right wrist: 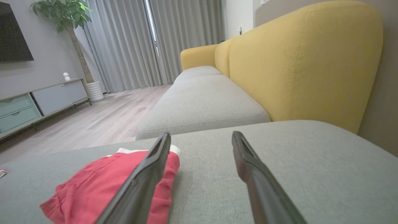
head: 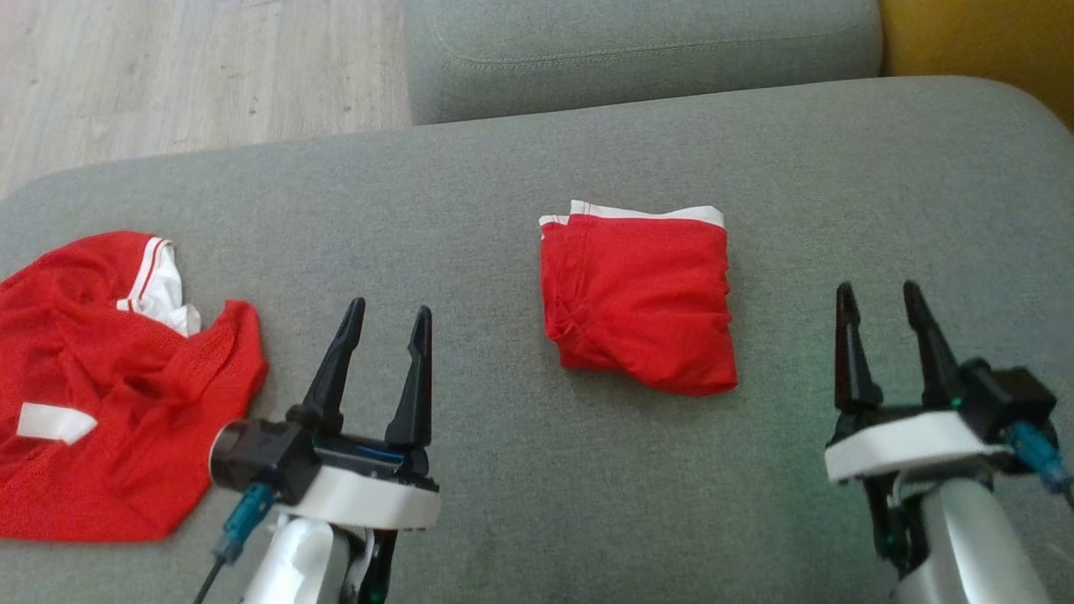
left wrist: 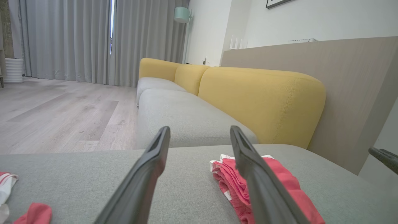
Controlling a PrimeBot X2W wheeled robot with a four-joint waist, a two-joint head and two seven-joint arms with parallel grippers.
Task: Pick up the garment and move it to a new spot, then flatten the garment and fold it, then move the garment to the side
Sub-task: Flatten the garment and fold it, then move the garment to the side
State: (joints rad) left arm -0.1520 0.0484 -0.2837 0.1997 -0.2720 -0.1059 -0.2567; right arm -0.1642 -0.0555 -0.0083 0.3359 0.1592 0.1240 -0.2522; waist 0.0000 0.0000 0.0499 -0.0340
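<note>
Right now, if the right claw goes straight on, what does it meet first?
Not the folded red garment, which lies left of the right claw. Ahead is bare grey cushion, then the next seat cushion; which it touches first depends on its height, unclear here.

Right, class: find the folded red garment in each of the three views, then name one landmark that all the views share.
Head view: folded red garment at centre, on the near grey cushion.
Left wrist view: lower right of centre, partly behind one finger.
Right wrist view: lower left, partly behind one finger.
Shared landmark: the second grey cushion just beyond it.
</note>
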